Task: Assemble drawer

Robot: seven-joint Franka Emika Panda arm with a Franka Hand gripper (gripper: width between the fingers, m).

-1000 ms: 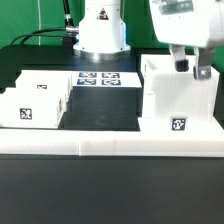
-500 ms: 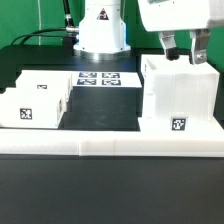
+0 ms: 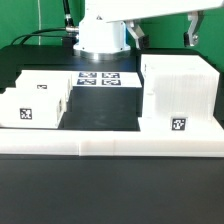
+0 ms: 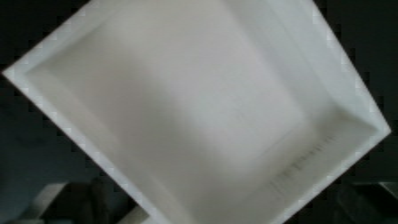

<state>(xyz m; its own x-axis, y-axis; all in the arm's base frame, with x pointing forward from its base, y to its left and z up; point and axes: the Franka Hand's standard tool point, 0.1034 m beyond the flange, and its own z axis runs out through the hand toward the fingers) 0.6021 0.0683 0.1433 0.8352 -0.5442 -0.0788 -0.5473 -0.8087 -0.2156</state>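
Observation:
A tall white drawer box (image 3: 180, 90) stands on the exterior view's right, with a marker tag low on its front. A lower white drawer part (image 3: 35, 98) lies on the exterior view's left, also tagged. My gripper (image 3: 189, 33) is high above the box's top edge, clear of it and mostly cut off by the picture's top; both dark fingers show. It holds nothing, and its fingers look spread. The wrist view is blurred and looks down into the box's open white inside (image 4: 196, 100).
The marker board (image 3: 98, 77) lies at the back middle, in front of the white robot base (image 3: 100, 30). A white ledge (image 3: 110, 148) runs across the table's middle. The tabletop is black.
My gripper has risen from the box's top edge, where its fingers were low a second ago, to well above it. The box and the left part have not moved.

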